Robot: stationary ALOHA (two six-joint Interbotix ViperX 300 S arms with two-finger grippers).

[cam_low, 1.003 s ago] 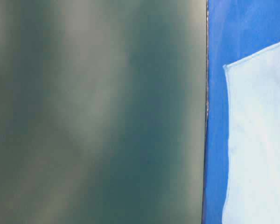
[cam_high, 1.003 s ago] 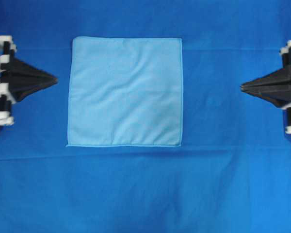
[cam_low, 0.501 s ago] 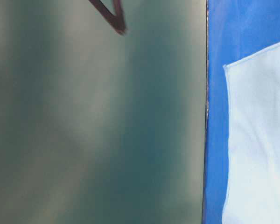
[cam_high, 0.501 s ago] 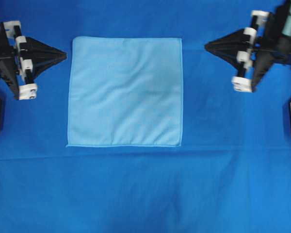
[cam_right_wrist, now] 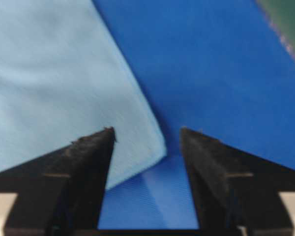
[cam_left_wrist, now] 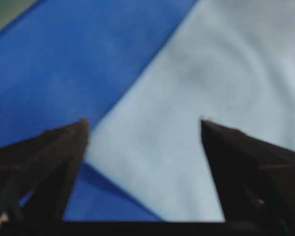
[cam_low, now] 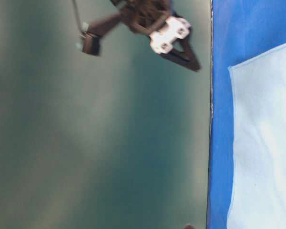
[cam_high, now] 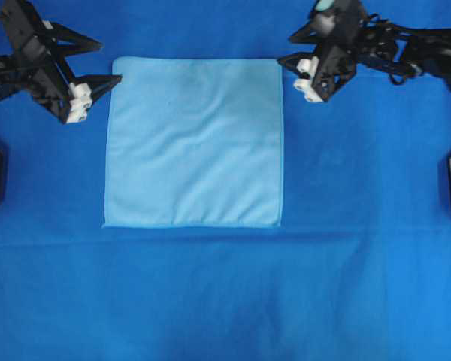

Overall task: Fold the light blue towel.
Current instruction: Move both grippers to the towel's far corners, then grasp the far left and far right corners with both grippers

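Lining up for the first grasp: light blue towel [cam_high: 193, 141] lies flat and unfolded on the worktop's royal-blue cover [cam_high: 225, 301], upper middle of the overhead view, all four edges square

Left gripper [cam_high: 99, 63] sits just beside the towel's far left corner, jaws spread wide, nothing in them; its wrist view shows that corner between the fingertips [cam_left_wrist: 71, 140]

Right gripper [cam_high: 287, 50] sits near the far right corner, jaws likewise released and empty; its wrist view frames the corner tip between the two fingers

My read: approach step, no fold begun. Next I need both grippers lowered onto their corners and closed on the hem alone, not the cover beneath, then lifted together toward the near edge
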